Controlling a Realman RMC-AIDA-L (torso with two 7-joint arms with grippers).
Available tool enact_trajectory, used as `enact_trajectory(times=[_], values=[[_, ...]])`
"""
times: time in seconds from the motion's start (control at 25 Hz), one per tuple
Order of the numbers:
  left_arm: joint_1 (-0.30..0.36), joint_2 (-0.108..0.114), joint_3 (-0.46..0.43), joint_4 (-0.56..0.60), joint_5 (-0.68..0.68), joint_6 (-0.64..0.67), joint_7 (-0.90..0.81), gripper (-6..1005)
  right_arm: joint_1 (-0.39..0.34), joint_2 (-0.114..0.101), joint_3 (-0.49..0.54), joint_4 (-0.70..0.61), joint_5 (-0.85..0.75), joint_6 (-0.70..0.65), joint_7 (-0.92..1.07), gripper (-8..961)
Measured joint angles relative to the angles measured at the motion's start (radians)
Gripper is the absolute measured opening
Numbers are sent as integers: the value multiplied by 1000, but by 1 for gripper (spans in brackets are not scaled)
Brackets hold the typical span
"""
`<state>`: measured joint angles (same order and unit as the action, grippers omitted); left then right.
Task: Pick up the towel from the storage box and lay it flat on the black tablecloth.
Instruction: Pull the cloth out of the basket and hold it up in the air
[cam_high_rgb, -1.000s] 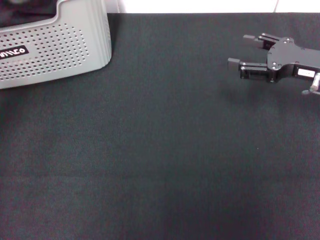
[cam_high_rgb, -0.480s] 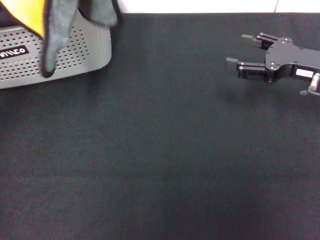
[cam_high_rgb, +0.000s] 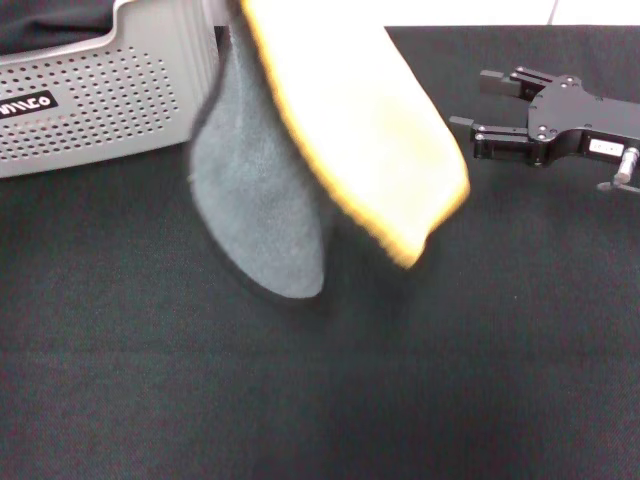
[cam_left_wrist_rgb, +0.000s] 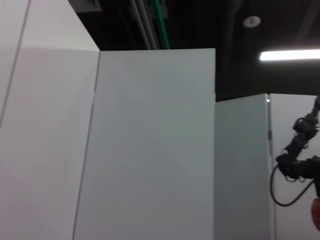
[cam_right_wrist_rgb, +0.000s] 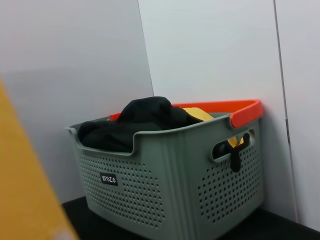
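A: Towel?
B: The towel (cam_high_rgb: 330, 150) hangs in the air over the black tablecloth (cam_high_rgb: 300, 400), just beside the storage box (cam_high_rgb: 110, 95), yellow face up, grey face drooping low. Whatever holds it sits out of frame.
A: Grippers?
B: The left gripper isn't visible. The right gripper (cam_high_rgb: 480, 105) hovers at the worktop's far right, fingers spread, empty.
A: Box contents?
B: Dark cloth (cam_right_wrist_rgb: 145, 120) piled inside, some yellow behind it.
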<state>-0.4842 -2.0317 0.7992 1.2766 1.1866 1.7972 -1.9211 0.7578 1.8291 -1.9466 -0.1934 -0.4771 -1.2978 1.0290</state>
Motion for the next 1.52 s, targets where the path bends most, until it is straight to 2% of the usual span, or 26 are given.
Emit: enact_trajectory(times=[0.52, 0.76, 1.04, 1.52], values=[[-6, -1, 2, -2, 26, 17, -14, 24, 0, 3, 0, -2, 0, -9, -10, 744], [-11, -3, -5, -2, 79, 11, -6, 24, 0, 4, 0, -2, 2, -70, -46, 741], [-11, -6, -5, -2, 109, 3, 12, 23, 0, 4, 1, -35, 2, -202, -104, 739], [-17, 4, 40, 17, 146, 32, 19, 24, 16, 4, 2, -79, -29, -212, -131, 734]])
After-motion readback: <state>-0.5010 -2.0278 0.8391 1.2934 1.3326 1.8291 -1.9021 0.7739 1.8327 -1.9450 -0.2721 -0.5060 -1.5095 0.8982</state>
